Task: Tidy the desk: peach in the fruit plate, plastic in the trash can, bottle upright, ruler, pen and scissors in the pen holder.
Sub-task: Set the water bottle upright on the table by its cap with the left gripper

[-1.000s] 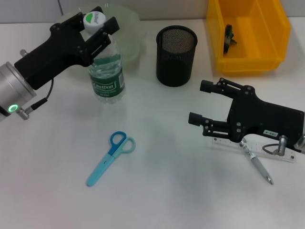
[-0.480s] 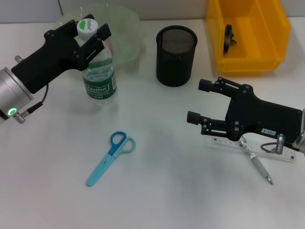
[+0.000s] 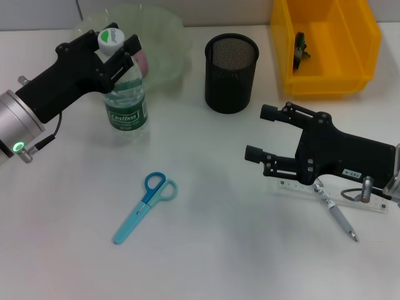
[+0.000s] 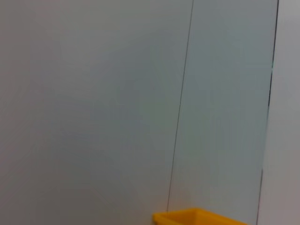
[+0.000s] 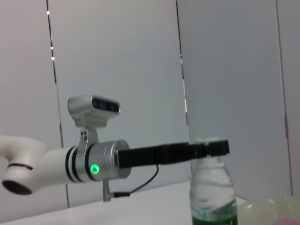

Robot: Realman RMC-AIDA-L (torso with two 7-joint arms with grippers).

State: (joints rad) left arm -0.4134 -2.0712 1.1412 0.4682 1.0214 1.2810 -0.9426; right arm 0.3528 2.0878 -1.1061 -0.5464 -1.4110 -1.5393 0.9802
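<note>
The clear water bottle [image 3: 125, 100] with a green label stands upright in front of the pale green fruit plate [image 3: 164, 32]. My left gripper [image 3: 116, 52] is shut on its neck, just under the white-and-green cap. The right wrist view shows the same grip on the bottle [image 5: 212, 197]. A pink peach [image 3: 143, 60] lies in the plate. Blue scissors [image 3: 144, 207] lie flat on the table, nearer the front. My right gripper [image 3: 260, 134] is open and well above the table, over the clear ruler [image 3: 294, 186] and grey pen [image 3: 339, 218]. The black mesh pen holder [image 3: 231, 72] stands behind it.
A yellow bin [image 3: 325, 75] sits at the back right with a small dark item [image 3: 300, 47] inside; its top edge [image 4: 197, 218] shows in the left wrist view. White tabletop lies between the scissors and the right gripper.
My left gripper has carried the bottle a short way to the left, still upright, uncovering the peach in the plate. The right arm has stayed put.
</note>
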